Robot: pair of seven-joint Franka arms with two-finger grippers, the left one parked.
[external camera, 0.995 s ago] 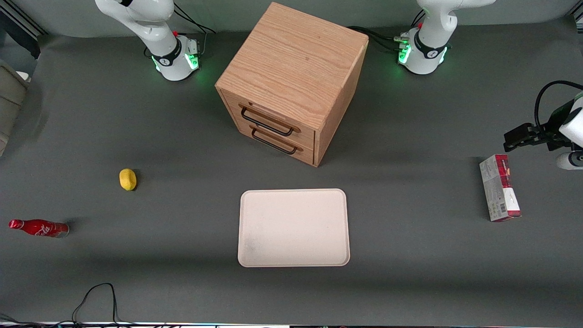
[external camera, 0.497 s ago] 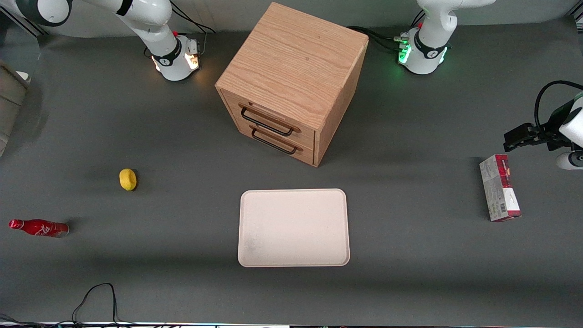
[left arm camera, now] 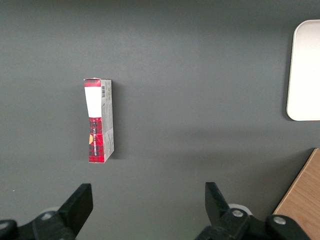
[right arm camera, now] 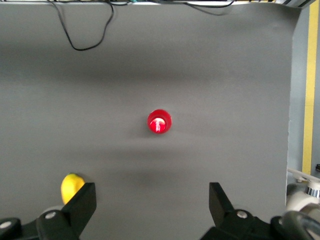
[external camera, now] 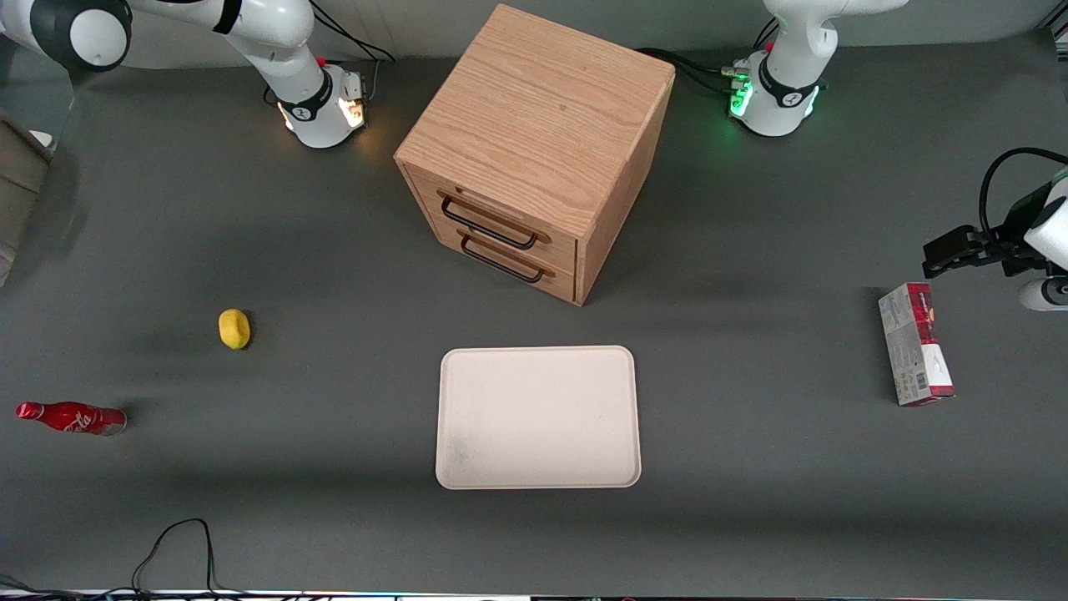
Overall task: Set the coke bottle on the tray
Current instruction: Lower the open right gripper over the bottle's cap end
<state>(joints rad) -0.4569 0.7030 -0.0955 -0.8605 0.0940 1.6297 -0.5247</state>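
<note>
Nearest the front camera a black cable [external camera: 179,547] loops on the grey bench [external camera: 334,534]. A little farther in, at the working arm's end of the bench, stands the coke bottle [external camera: 71,417]. The tray [external camera: 538,417] lies flat and bare about as near the camera, in the middle of the bench and well apart from the bottle. The lemon [external camera: 234,328] sits farther from the camera than the bottle, near it but not touching. Farther again is the wooden cabinet [external camera: 534,142], its drawers facing the tray.

The move turns on what the right wrist view gives. The coke bottle [right arm camera: 159,121] shows there as a small red disc, so the camera looks almost straight down its long axis. I judge that it is upright, cap up, and that its slant in the front view is only that camera's angle. The pincer [right arm camera: 151,192] hangs high above the bench with its fingers [right arm camera: 82,200] spread wide, gripping nothing. The bottle is well below it and offset forward of the gap between the fingers, not under it. The lemon [right arm camera: 71,187] peeks out beside one finger.

The task has barely begun. The pincer probably needs to shift over the cap, drop, and close on the neck or body.
</note>
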